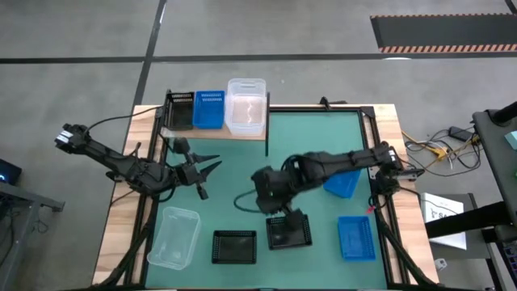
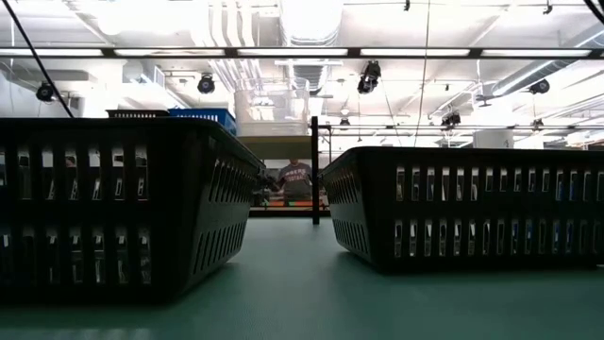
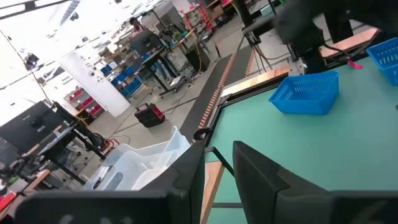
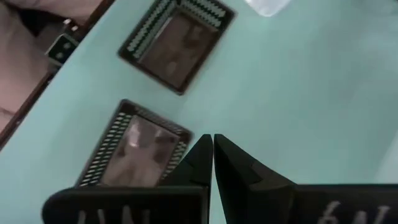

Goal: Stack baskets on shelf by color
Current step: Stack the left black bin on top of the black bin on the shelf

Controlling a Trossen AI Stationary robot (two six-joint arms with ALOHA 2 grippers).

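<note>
The wooden shelf stands at the table's far edge. It carries a black basket, a blue basket and a clear basket. Near the front edge lie a clear basket, two black baskets and a blue basket. Another blue basket lies at mid right. My left gripper is open and empty below the shelf's front. My right gripper is shut and points down at the far rim of the right black basket. I cannot tell how high my right gripper has its shut fingertips relative to the black basket's rim. One finger hides part of the rim, so I cannot tell whether it touches the basket. The basket sits flat on the mat.
The green mat shows between the shelf and the front row. The shelf's black post stands at its right end. The two black baskets fill the low view. A person shows far behind the table.
</note>
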